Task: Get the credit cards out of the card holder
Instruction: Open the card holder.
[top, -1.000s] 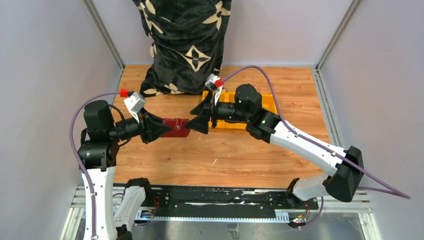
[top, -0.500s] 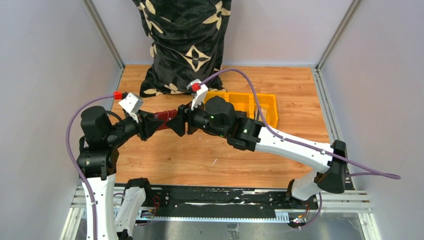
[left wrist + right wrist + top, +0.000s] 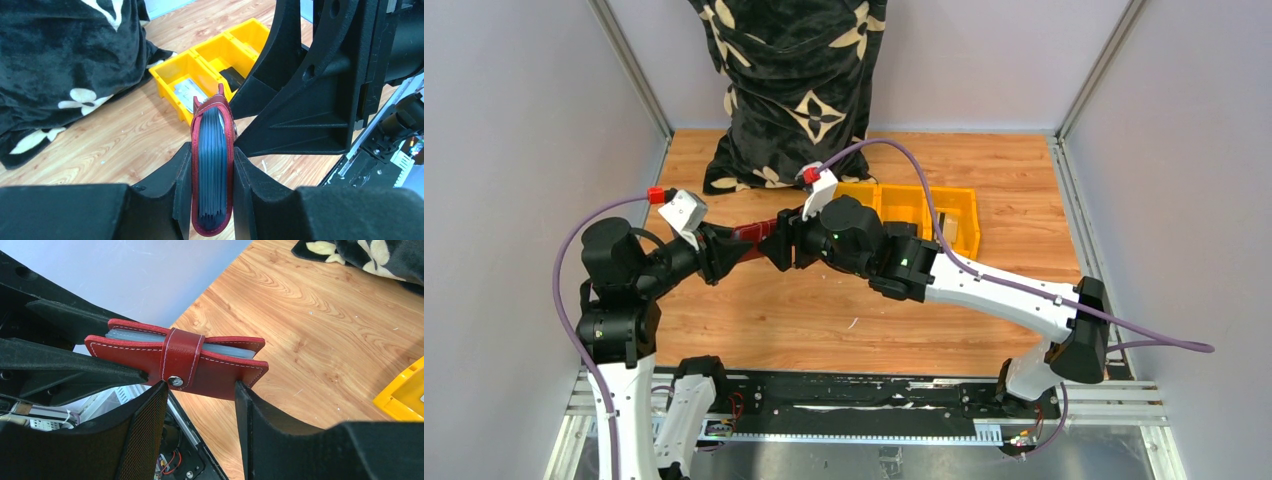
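Note:
The card holder (image 3: 754,238) is a dark red wallet, held off the table. My left gripper (image 3: 732,250) is shut on it. In the left wrist view the holder (image 3: 212,150) stands edge-on between the fingers (image 3: 182,190), with grey inner sleeves showing. I cannot make out any credit cards in the sleeves. My right gripper (image 3: 776,246) is partly open right at the holder's free end. In the right wrist view the holder (image 3: 215,372) is closed by its strap tab (image 3: 182,360) with a metal snap. The right gripper (image 3: 200,386) has its tips just under the holder's lower edge, one tip beside the snap.
A yellow three-compartment bin (image 3: 959,205) stands behind the right arm. In the left wrist view the bin (image 3: 172,80) holds a pale card (image 3: 189,98) and a dark flat item (image 3: 232,77). A black flower-patterned cloth (image 3: 794,80) lies at the back.
My right arm moved slightly left and partly closed its gripper at the card holder. My left gripper drew the holder slightly left and back.

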`<action>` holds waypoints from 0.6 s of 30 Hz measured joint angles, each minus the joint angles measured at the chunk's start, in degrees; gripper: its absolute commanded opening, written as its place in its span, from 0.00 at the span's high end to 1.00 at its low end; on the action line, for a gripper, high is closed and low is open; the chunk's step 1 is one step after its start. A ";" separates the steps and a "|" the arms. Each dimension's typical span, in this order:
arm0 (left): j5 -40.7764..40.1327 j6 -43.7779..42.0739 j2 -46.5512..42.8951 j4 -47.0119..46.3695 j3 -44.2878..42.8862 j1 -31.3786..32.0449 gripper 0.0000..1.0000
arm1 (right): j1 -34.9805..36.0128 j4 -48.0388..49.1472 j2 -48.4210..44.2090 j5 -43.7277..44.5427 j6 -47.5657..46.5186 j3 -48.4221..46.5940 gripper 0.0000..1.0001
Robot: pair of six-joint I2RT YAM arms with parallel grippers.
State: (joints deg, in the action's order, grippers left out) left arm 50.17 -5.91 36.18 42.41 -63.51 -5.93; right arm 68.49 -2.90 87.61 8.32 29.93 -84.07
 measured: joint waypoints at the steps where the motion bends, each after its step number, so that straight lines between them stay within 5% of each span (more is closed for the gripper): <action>1: 0.07 0.17 0.11 -0.13 0.00 0.00 1.00 | 0.00 0.02 0.00 0.00 0.13 -0.02 0.45; 13: 0.52 0.57 -0.39 -2.01 2.14 -0.15 1.00 | 0.00 -0.09 0.72 0.87 0.55 -0.87 0.38; 18: 0.28 0.76 -0.42 -2.36 2.19 -0.37 1.00 | 0.00 -0.20 1.73 0.68 0.66 -2.10 0.53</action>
State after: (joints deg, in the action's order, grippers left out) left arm 50.46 -5.15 35.77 40.05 -61.32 -6.31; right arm 68.49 -3.09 89.34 8.99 30.59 -86.17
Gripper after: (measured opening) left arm 0.312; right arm 0.565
